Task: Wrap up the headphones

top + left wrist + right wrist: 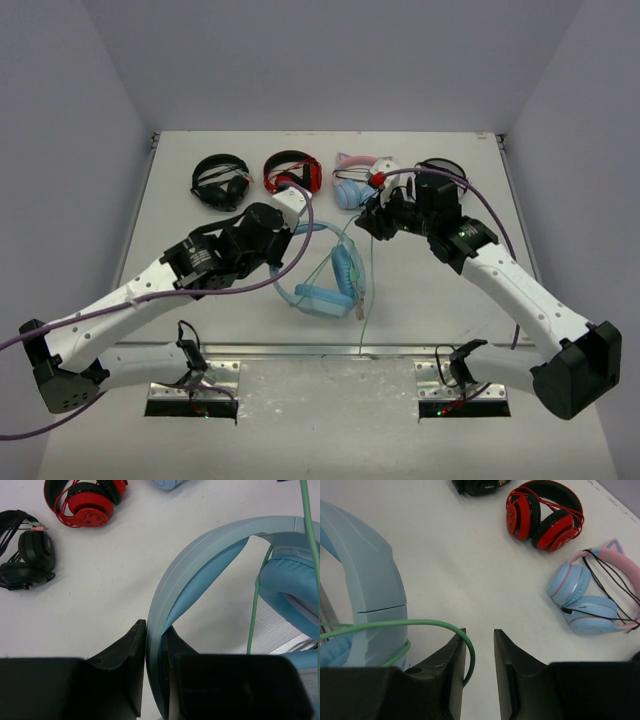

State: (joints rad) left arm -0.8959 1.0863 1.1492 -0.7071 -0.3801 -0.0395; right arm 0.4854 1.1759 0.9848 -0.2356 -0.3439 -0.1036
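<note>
My left tool (153,630) is pinching the headband (200,545). The headphones (325,285) are mid-bench (420,310), the band arching away toward the right arm. My right tool (480,635) is spread, with the cable (420,624) draped over one finger and the headphones just to its left.

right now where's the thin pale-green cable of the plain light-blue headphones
In the top view the thin pale-green cable drapes from the right gripper down across the plain light-blue headphones, centre frame.
</note>
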